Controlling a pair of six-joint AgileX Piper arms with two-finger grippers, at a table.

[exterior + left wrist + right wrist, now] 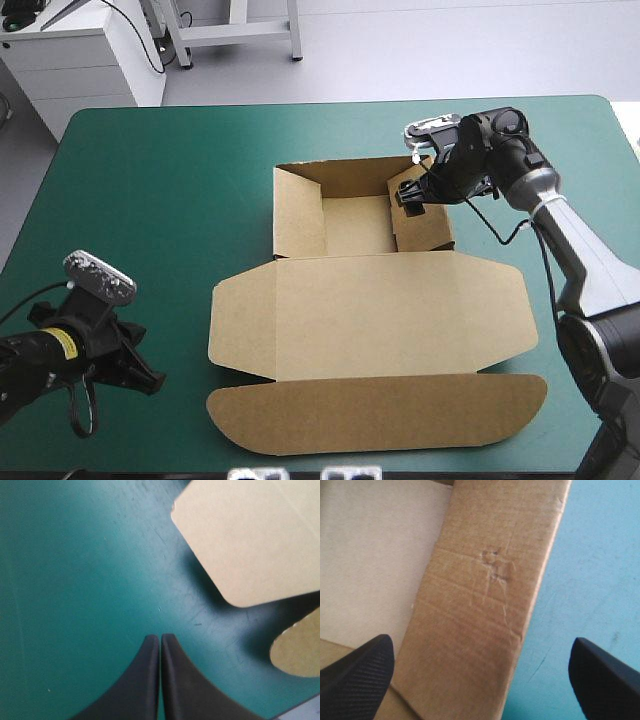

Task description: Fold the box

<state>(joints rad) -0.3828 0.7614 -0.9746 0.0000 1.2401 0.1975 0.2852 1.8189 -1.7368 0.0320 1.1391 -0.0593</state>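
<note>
The brown box lies mid-table as an open tray with its far walls raised and its wide lid and front flap spread flat toward the near edge. My right gripper hangs over the tray's right wall, open, its fingers straddling that wall: one inside the tray, one over the teal-green cover. My left gripper hangs high near the table's front left, shut and empty, its fingertips meeting in an arch. Ahead of it lie the lid's rounded corner and the front flap's tip.
Bare teal-green cover spreads left of the box and along the far edge. A white cabinet and a metal stand leg sit beyond the table's far left corner.
</note>
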